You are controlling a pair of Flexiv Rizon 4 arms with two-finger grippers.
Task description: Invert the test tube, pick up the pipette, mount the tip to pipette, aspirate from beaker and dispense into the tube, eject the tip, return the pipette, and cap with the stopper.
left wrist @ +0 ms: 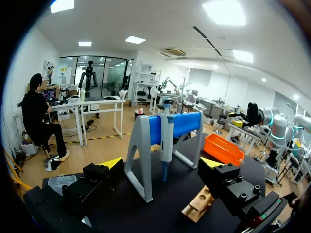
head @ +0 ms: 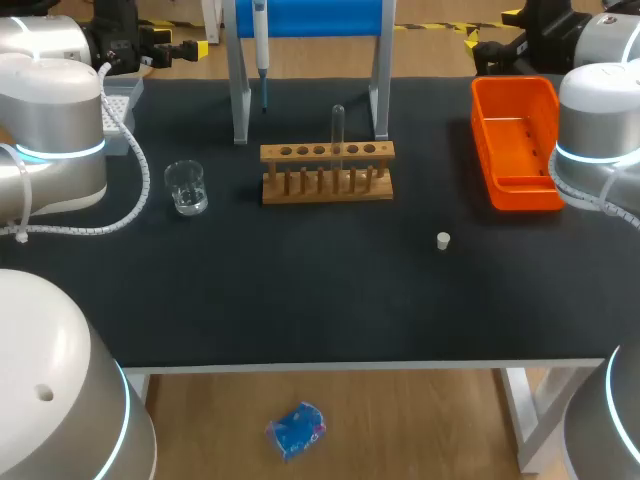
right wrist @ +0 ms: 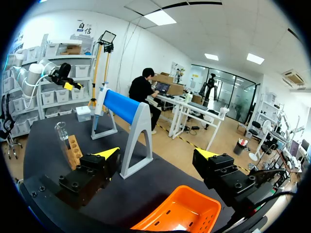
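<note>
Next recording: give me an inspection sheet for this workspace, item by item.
Surface: dark matte tabletop, no spill seen.
Job's things: clear test tube standing in the wooden rack; glass beaker holding clear liquid, left of the rack; small white stopper lying loose, front right; pipette hanging on the blue-and-grey stand behind the rack; pale tip box back left, partly hidden by the left arm; orange plastic tray at right.
Clutter: crumpled blue plastic item on the floor, below the table's front edge.
Tools: left tool open, empty; right tool open, empty.
Cables: white coiled cable hanging off the left arm, beside the beaker, not touching it.
Surroundings: nobody reaches over the table.
</note>
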